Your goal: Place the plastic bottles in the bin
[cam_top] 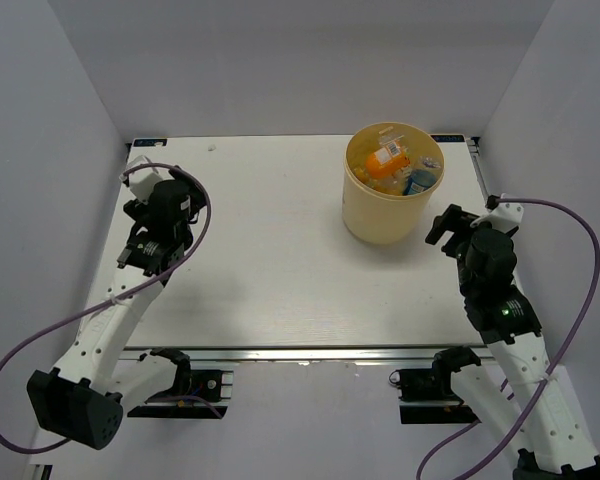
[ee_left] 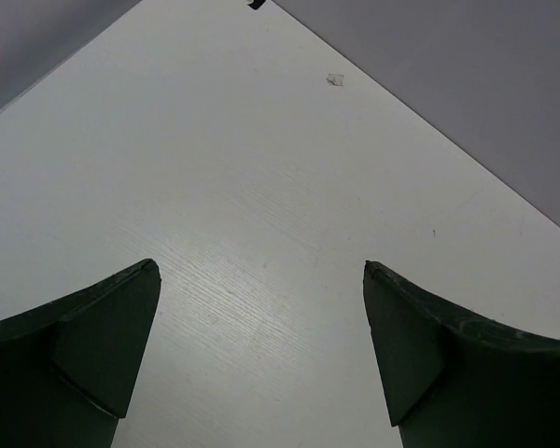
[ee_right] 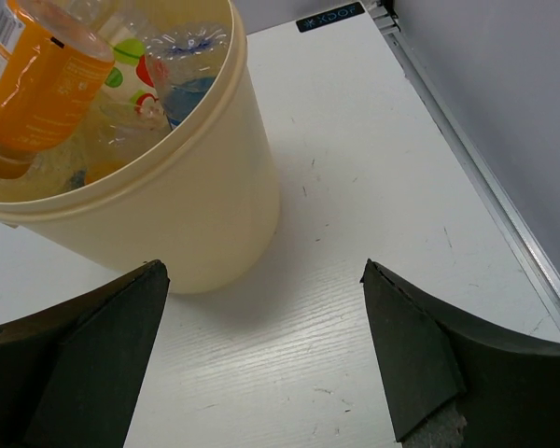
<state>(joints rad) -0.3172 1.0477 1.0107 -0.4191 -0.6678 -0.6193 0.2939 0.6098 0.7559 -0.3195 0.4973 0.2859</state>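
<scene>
The plastic bottles (ee_right: 47, 84) lie in the bin (ee_right: 205, 215) at the far right corner of the table (cam_top: 260, 260), beside my right gripper (ee_right: 261, 266); it and my left gripper (ee_left: 261, 271) have jaws apart, empty.

Between the matt dark fingers (ee_right: 84, 373), the desk (ee_right: 289, 355) is showing a white, finely grained finish. Ahead-right, the bin (ee_right: 196, 205) is presenting smooth cream plastic; the plastic bottles (ee_right: 47, 75) are showing glossy plastic.

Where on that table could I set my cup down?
The white table is bare from the left pincer across to the yellow bin. A narrower strip lies between bin and right edge, by the right pincer. Only the bin is crowded, with plastic bottles.
</scene>
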